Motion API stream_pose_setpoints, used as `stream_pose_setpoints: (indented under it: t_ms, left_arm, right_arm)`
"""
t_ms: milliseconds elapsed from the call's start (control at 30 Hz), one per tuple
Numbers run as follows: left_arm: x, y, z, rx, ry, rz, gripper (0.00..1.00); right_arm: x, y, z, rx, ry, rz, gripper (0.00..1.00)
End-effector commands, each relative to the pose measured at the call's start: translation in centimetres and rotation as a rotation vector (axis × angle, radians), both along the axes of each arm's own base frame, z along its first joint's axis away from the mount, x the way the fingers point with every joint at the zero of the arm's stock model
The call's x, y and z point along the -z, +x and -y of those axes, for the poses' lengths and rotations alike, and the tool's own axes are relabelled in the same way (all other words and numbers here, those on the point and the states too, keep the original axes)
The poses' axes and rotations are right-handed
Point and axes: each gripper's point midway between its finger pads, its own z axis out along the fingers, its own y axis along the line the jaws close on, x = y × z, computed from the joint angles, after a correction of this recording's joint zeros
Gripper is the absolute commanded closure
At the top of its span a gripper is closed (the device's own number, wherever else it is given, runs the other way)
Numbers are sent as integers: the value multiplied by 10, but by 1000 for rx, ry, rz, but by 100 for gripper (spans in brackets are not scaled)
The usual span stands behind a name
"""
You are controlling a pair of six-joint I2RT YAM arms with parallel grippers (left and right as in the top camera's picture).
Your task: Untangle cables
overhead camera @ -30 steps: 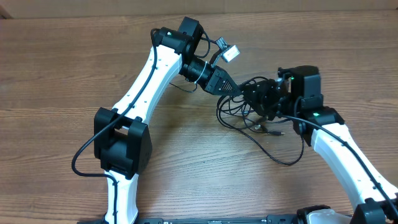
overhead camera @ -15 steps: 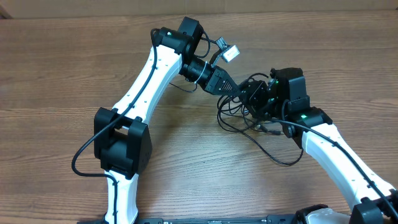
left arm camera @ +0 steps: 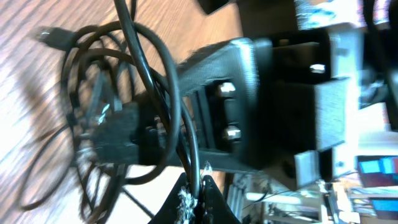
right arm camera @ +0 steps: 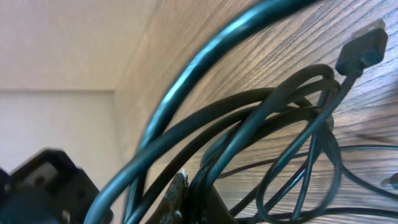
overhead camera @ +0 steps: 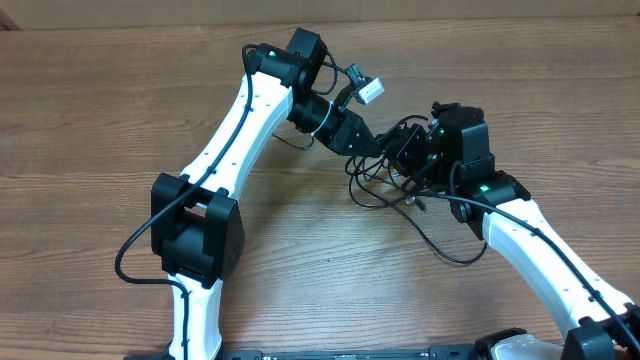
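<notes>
Presently, the cables (overhead camera: pixel 383 188) hang as one tangled cluster of thin black cords above the wooden table (overhead camera: pixel 100 120), right of centre in the overhead view, directly between the two wrists. The left gripper (overhead camera: pixel 386 152) reaches into the cluster's upper edge from the left, and the right gripper (overhead camera: pixel 408 163) meets it from the right, so the two black heads sit just beside each other over the knot. In the left wrist view the left gripper (left arm camera: pixel 199 190) has its jaws pressed together on a single black cord that rises from the tips and bends into several overlapping loops (left arm camera: pixel 118 106); the body of the right gripper (left arm camera: pixel 261 106) fills the space just behind those loops. In the right wrist view the right gripper (right arm camera: pixel 189 199) is likewise clamped, with a bunch of cords converging at its tips (how many are actually pinched cannot be told). One black plug (right arm camera: pixel 365 46) hangs above the wood at the upper right of that view. Overhead, a long slack loop (overhead camera: pixel 450 255) trails out of the cluster toward the near edge and curves in beside the white right arm (overhead camera: pixel 540 255). The white left arm (overhead camera: pixel 240 125) crosses the table diagonally toward the cluster.
</notes>
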Motion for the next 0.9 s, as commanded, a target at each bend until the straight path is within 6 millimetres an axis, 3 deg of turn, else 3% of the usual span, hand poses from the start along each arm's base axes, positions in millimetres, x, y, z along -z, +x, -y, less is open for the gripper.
stream_pose_setpoints:
  t_ms: [0, 167, 300, 433, 533, 600, 667, 700, 800, 867]
  left_arm:
    - [-2, 6, -10, -26, 123, 98, 95]
    - [29, 26, -41, -130, 390, 146, 96]
    - [47, 43, -73, -252, 608, 170, 96]
    - [50, 47, -81, -286, 651, 172, 96]
    - [50, 47, -80, -286, 651, 171, 96]
    - [50, 46, -80, -284, 647, 168, 96]
    - [49, 44, -77, -278, 631, 157, 96]
    - [48, 43, -75, -273, 617, 151, 96]
    - [47, 43, -73, -266, 608, 161, 96]
    - [47, 44, -71, -261, 598, 164, 96]
  right_arm:
    - [-6, -4, -8, -150, -74, 111, 96]
    - [-22, -17, -24, -354, -37, 235, 96]
    - [-56, -19, -23, -462, 98, 359, 96]
    - [-96, -25, -17, -558, 225, 490, 96]
    - [-103, -16, -4, -496, 258, 469, 96]
    - [-98, -13, 3, -473, 254, 442, 96]
    - [-81, -12, 7, -442, 218, 382, 95]
    - [-57, -12, 13, -398, 154, 306, 90]
    - [-11, -15, 29, -307, -2, 152, 82]
    - [8, -18, 36, -303, -112, 126, 78]
